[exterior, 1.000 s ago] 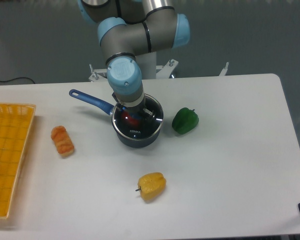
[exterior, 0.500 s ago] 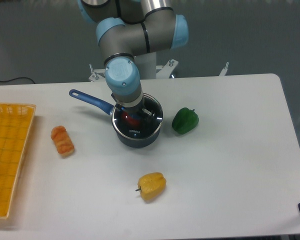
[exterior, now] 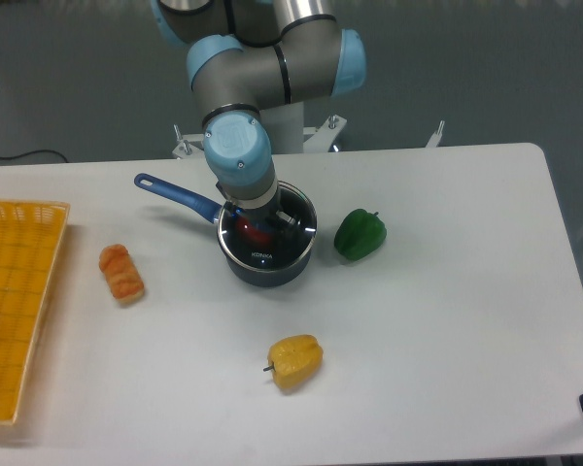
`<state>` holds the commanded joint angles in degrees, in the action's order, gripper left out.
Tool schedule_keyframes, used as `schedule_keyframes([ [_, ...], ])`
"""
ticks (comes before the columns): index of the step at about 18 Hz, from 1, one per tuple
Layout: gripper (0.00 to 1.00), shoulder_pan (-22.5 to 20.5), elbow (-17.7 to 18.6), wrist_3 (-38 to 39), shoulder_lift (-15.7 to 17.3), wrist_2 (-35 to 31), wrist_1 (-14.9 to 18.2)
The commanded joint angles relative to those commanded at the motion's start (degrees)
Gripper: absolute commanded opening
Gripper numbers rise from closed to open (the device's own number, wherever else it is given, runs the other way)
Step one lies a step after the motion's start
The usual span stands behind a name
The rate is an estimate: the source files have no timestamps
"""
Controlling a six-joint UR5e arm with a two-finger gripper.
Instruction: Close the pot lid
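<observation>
The pot [exterior: 268, 269] is a dark blue-grey saucepan at the table's middle, with its blue handle [exterior: 175, 193] pointing back left. The glass pot lid [exterior: 264, 250] lies over the pot's mouth, its white lettering toward the front. A red thing shows through the glass. My gripper [exterior: 257, 223] points straight down over the lid's centre and hides the knob. It appears shut on the knob, with the lid level with the pot's rim.
A green pepper [exterior: 360, 234] lies just right of the pot. A yellow pepper [exterior: 295, 360] lies in front of it. An orange food piece [exterior: 121, 272] lies to the left. A yellow mesh tray [exterior: 15, 291] stands at the left edge.
The arm and lid shifted very slightly left and back a second ago. Nothing has moved in the last half second.
</observation>
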<state>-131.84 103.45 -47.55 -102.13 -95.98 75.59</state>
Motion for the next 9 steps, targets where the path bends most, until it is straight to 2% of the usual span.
schedule_keyframes([
  [2, 0.70, 0.1, 0.4, 0.0, -0.2, 0.0, -1.6],
  [9, 0.70, 0.1, 0.3, -0.1, 0.0, 0.0, -1.7],
])
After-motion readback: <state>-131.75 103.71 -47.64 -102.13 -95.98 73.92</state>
